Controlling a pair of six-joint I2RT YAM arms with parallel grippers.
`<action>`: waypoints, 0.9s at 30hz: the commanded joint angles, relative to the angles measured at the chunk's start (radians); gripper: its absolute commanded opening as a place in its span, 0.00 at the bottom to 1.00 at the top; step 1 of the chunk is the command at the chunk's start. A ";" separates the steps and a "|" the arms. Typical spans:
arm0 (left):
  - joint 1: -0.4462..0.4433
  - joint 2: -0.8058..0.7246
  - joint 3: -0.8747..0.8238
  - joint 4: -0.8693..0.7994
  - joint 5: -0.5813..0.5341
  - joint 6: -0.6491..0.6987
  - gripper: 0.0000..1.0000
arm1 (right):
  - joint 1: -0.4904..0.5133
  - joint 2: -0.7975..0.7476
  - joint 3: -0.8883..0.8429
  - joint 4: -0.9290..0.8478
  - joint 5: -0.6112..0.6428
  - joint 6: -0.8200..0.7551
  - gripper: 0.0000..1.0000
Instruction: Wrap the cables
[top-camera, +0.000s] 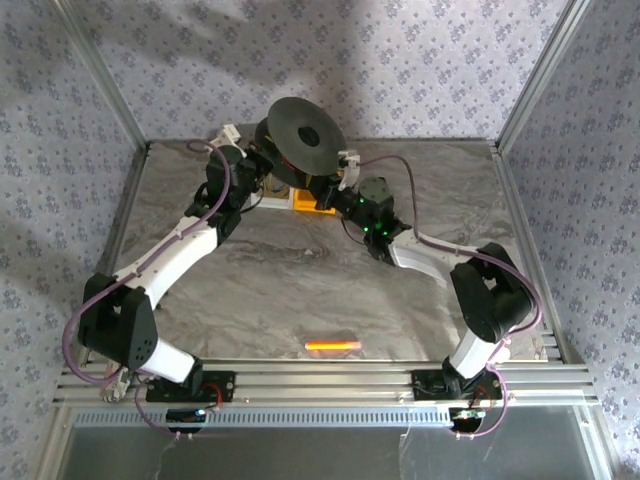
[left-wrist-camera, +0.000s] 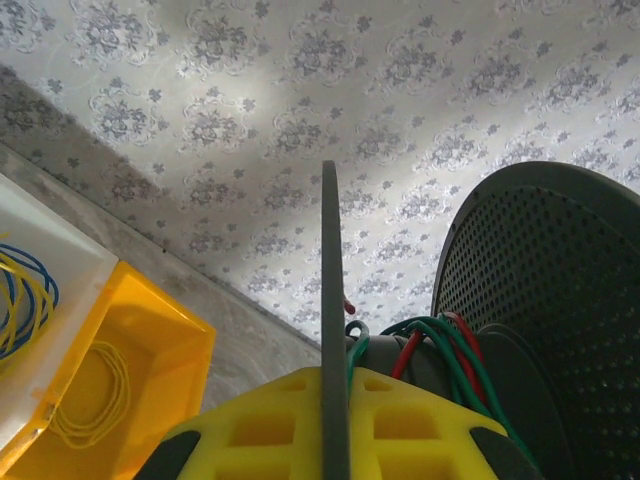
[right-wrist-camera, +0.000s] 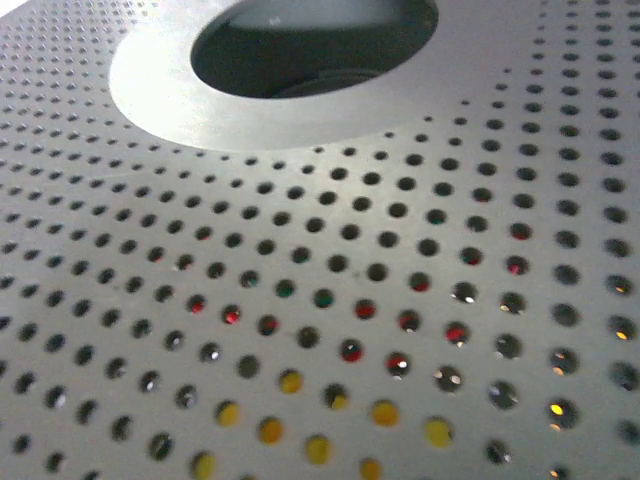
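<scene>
Overhead, left claw (top-camera: 250, 150) and right claw (top-camera: 335, 170) closed beside the spool (top-camera: 305, 130); from the left wrist, green cables (left-wrist-camera: 450, 350).

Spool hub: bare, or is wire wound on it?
Wound. The left wrist view shows green and red wires wrapped round the hub of the spool.

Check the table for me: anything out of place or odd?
A small orange object lies alone near the front edge of the table, far from the black spool at the back; I can't tell what it is. On the spool's hub the green cables cross a red wire loosely rather than in neat turns.
</scene>
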 joint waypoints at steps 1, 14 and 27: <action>-0.021 0.019 0.015 0.173 -0.086 -0.054 0.00 | 0.138 -0.007 0.094 0.187 -0.168 -0.062 0.00; -0.032 0.039 0.008 0.179 -0.015 -0.060 0.00 | 0.217 -0.021 0.226 -0.055 -0.074 -0.362 0.00; 0.060 -0.008 -0.005 0.159 0.028 -0.062 0.00 | 0.166 -0.136 0.171 -0.265 -0.104 -0.296 0.20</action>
